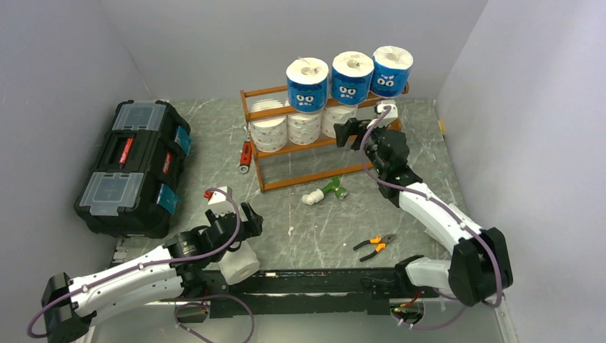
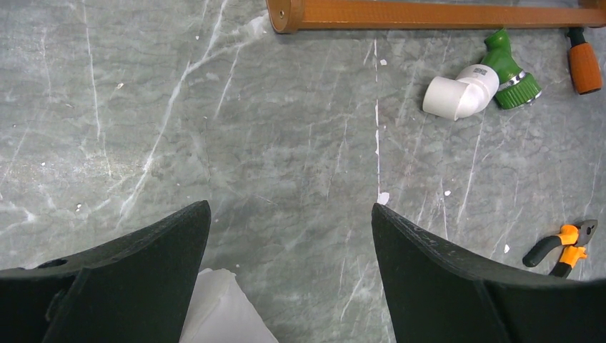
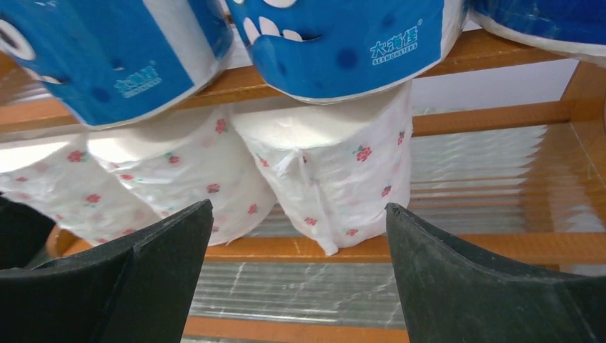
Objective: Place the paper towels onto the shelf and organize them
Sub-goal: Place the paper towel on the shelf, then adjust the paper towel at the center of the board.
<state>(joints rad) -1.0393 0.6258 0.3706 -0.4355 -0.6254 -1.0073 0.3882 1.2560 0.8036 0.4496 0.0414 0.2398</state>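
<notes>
Grey marbled table point(image 1: 214, 143), closed in by pale walls on three sides. At far left a black toolbox point(image 1: 136, 168) with clear lids lies close to the left wall. Beside it, the left fingers point(image 2: 143, 279) stand released and wide apart with bare table between them. One loose white roll point(image 1: 239, 263) lies just under them at the near edge of the table, ungrasped; its corner shows below one finger in the left wrist view.

A small red-handled tool point(image 1: 246, 156) rests just left of the shelf point(image 1: 300, 180). Three blue-wrapped rolls point(image 1: 351, 77) stand in a row on the top tier. Three flower-printed white rolls point(image 1: 304, 127) sit side by side on the middle tier, and the lowest tier appears empty.

In front of the shelf lie a green-and-white fitting point(image 1: 323, 191) and, nearer the arms, orange-handled pliers point(image 1: 374, 244). The right fingers point(image 3: 143, 286) are released and spread before the rightmost middle-tier roll, holding nothing.

Progress, as judged: six rolls are shelved and two are left on the table, so the task looks nearly complete.

Room for moving: bare slats show at the right end of the middle tier, and the whole bottom tier is free. The fitting lies between the left loose roll and the shelf front. The right wall stands near the shelf's right end, leaving that arm little room sideways.
</notes>
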